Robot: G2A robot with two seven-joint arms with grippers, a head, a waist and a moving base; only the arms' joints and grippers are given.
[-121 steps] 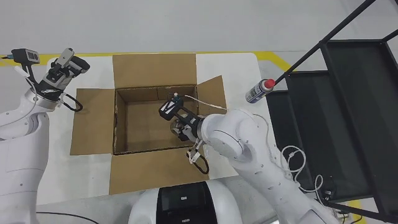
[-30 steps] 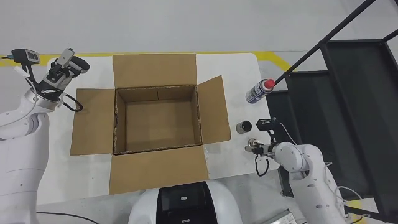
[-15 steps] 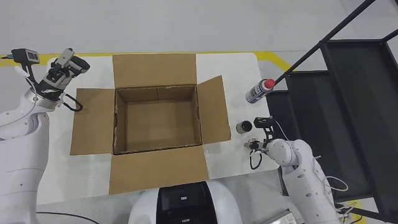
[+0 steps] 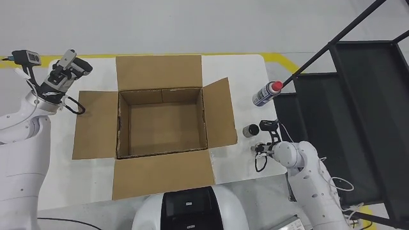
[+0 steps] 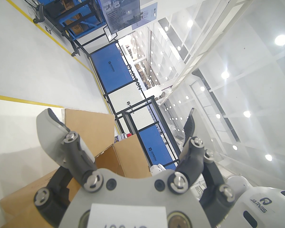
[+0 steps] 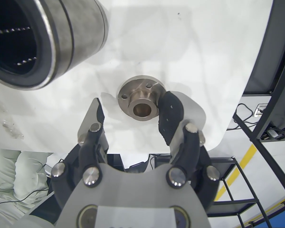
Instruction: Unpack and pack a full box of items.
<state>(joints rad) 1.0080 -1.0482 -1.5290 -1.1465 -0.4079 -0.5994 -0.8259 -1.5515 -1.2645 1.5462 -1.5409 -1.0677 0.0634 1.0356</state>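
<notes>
- Cardboard box [image 4: 163,128]: matte brown, four flaps folded outward, mid-table with its bare floor showing;
- right gripper [image 6: 133,103]: released, jaws either side of a small bronze flanged bushing [image 6: 139,99] on the smooth white table [image 6: 180,36]; one dimpled black pad [image 6: 169,113] touches the flange;
- grooved, hollow steel sleeve [image 6: 68,31]: near the bushing;
- left gripper [image 5: 120,113]: spread wide, beside the box's left flap.

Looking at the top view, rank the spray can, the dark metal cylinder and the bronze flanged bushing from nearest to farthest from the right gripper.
1. The bronze flanged bushing: on the table, between the open fingers of the right gripper.
2. The dark metal cylinder: standing just past the bushing.
3. The spray can: farthest, standing near the table's right edge.
</notes>
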